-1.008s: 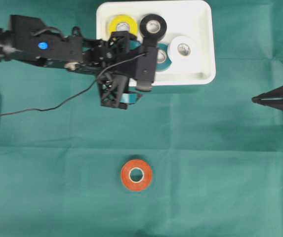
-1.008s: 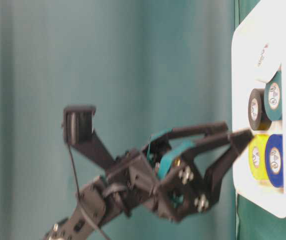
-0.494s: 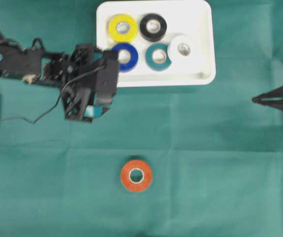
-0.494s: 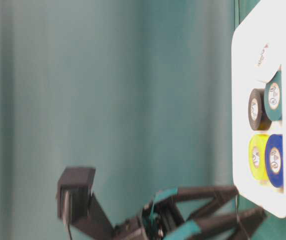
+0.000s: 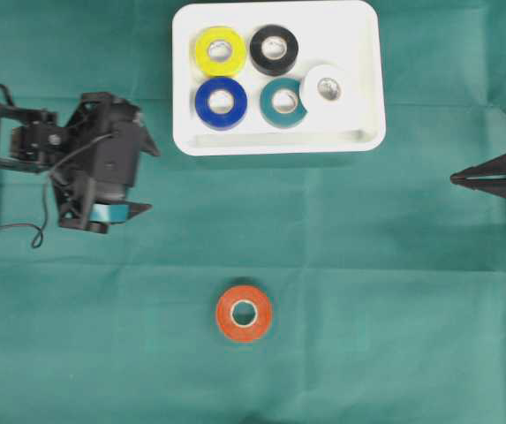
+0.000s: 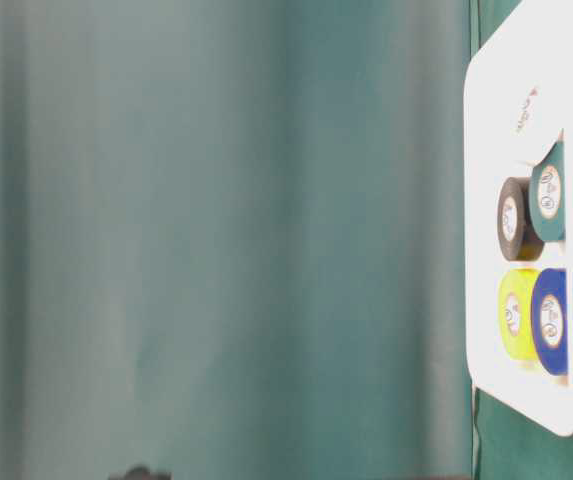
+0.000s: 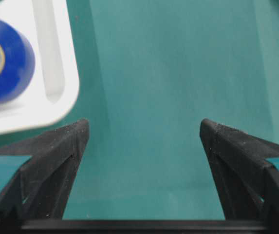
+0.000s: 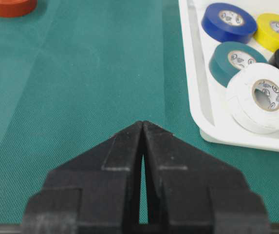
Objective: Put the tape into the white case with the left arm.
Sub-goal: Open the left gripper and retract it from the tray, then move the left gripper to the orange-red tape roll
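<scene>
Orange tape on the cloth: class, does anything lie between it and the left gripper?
Nothing visible does. Only bare green cloth separates the open left gripper from the orange tape; the white case sits off to the side.

Black left arm (image 5: 58,150), teal-banded hand (image 7: 141,141), thin black cable.

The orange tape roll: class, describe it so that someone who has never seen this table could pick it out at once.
Start at the white case at the top of the green cloth, which holds five rolls. Look down to the open cloth below it. The orange tape roll lies flat there alone, the only roll outside the case and the only orange one.
</scene>
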